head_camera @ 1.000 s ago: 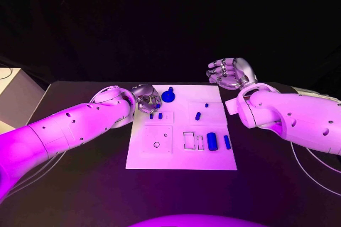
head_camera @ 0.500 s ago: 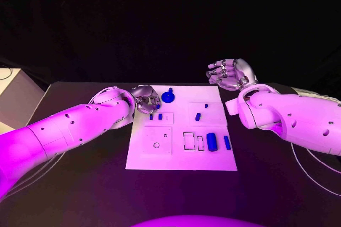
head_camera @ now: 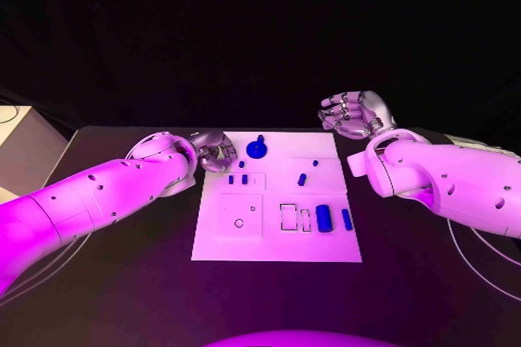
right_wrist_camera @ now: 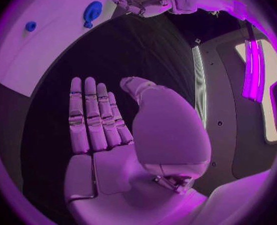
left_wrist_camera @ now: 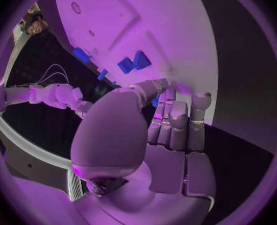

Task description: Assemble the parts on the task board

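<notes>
The white task board (head_camera: 277, 241) lies mid-table with blue parts on it. A large round part (head_camera: 256, 147) sits at its far edge, two short pegs (head_camera: 238, 179) stand left of centre, and two cylinders (head_camera: 334, 215) lie at the right. My left hand (head_camera: 214, 151) hovers at the board's far left edge. In the left wrist view its fingers (left_wrist_camera: 176, 122) are curled, with a gap between them. The thumb crosses toward them, and a bit of a small blue part (left_wrist_camera: 155, 101) shows at its tip; whether it is pinched is unclear. My right hand (head_camera: 353, 114) hangs beyond the far right corner, palm (right_wrist_camera: 107, 165) bare and fingers straight.
A pale box (head_camera: 24, 147) stands at the table's left edge. Black tabletop (head_camera: 130, 272) surrounds the board on all sides. The right wrist view shows the board's corner (right_wrist_camera: 26, 55), the large round part (right_wrist_camera: 91, 10) and my left hand (right_wrist_camera: 145, 0).
My left hand and forearm have drawn a little to the left, the fingers still over the board's edge. The right hand has drifted slightly right. The parts on the board have not moved.
</notes>
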